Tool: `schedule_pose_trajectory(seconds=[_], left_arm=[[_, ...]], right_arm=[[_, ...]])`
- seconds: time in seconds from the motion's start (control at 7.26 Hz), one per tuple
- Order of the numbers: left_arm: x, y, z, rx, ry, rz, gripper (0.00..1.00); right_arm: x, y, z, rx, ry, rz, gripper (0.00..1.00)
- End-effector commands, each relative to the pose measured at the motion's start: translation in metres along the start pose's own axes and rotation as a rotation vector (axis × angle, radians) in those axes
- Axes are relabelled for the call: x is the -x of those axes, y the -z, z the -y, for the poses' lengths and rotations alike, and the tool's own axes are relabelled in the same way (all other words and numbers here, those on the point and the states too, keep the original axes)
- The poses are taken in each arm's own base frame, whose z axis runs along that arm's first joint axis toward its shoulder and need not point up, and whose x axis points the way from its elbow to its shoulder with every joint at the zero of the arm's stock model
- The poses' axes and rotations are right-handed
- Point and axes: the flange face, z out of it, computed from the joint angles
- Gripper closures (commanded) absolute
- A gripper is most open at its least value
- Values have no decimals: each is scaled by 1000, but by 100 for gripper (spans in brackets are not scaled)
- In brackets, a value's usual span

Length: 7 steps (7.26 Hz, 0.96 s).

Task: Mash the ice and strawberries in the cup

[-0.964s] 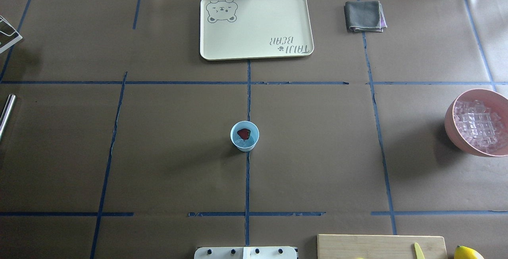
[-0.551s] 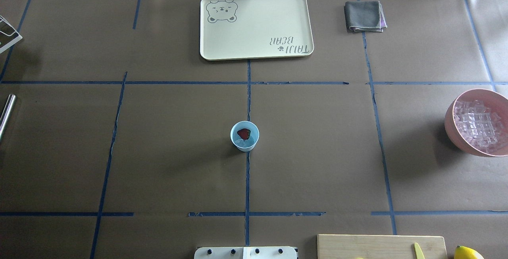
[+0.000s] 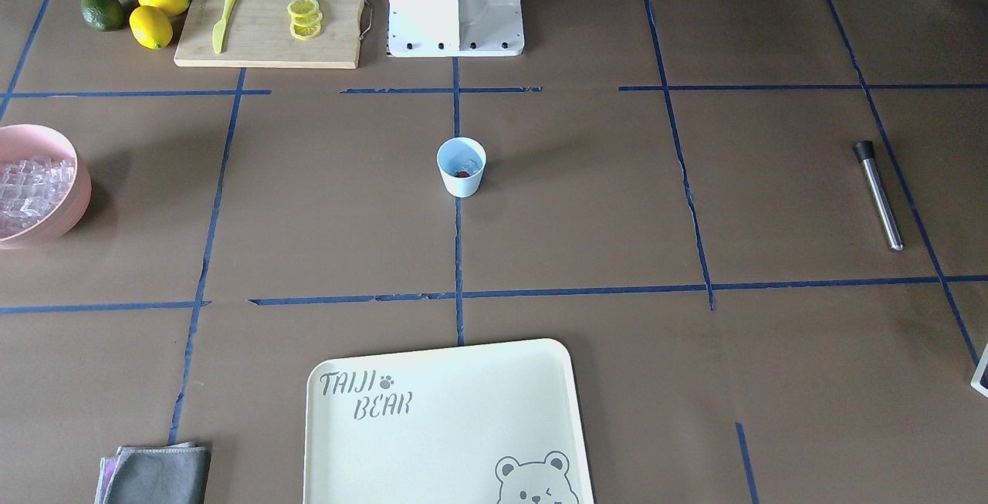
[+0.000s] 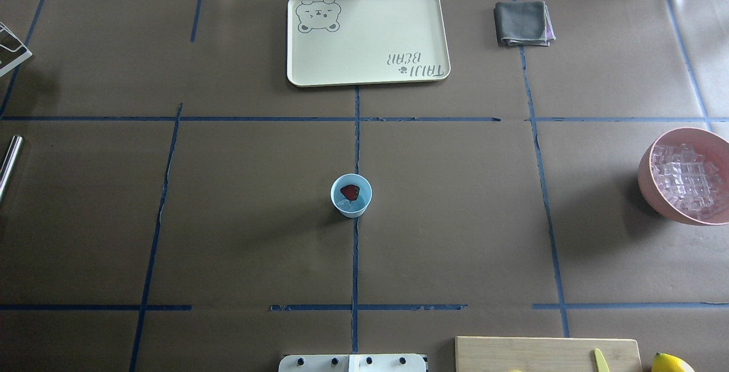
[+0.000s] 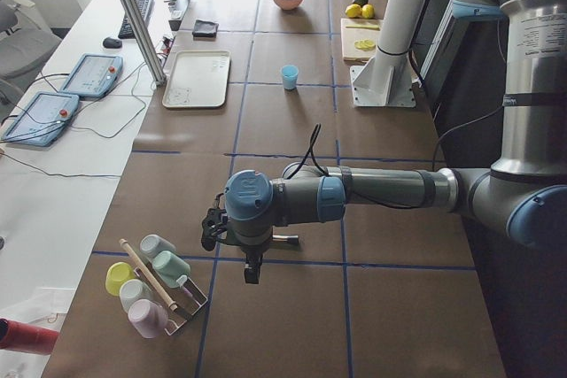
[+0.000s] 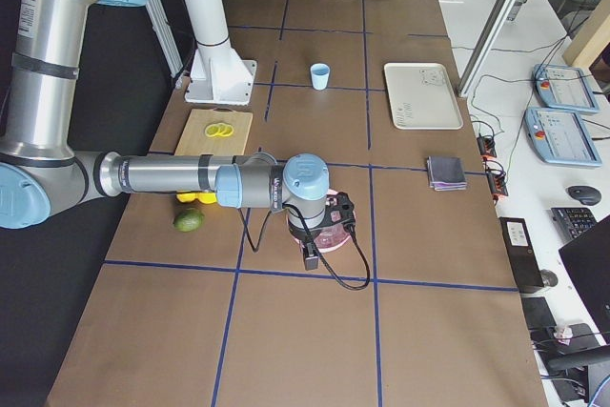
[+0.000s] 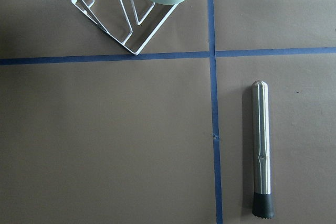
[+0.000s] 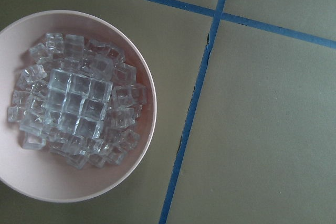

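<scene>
Two containers hold contents.

Item one: the pale-blue cup (image 3: 461, 184) stands upright at the table's centre on a blue tape line. Inside it, one red strawberry (image 4: 349, 192) lies beside clear ice (image 3: 466, 161).

Item two: the pink bowl (image 8: 68, 184), at the table end on the robot's right, is heaped with ice cubes (image 8: 73, 103).

The right gripper (image 6: 335, 221) hangs above this bowl. The left gripper (image 5: 213, 229) hangs at the opposite end, over a steel muddler (image 7: 261, 148) lying flat near a wire rack (image 7: 131, 30) of pastel cups (image 5: 151, 281).

Both grippers show only in the side views, and both are empty, but their opening cannot be told.
</scene>
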Motion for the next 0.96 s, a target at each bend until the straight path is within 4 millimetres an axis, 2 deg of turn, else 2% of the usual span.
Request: schedule_pose_trajectory(seconds=[0.0,0.83], left_arm=[[-2,1,1,-3,-2,1,0],[-5,5,1,-9,-10,2,0]], right_arm=[[1,1,1,-3,0,-1,1],[2,2,2,-5,3,1,0]])
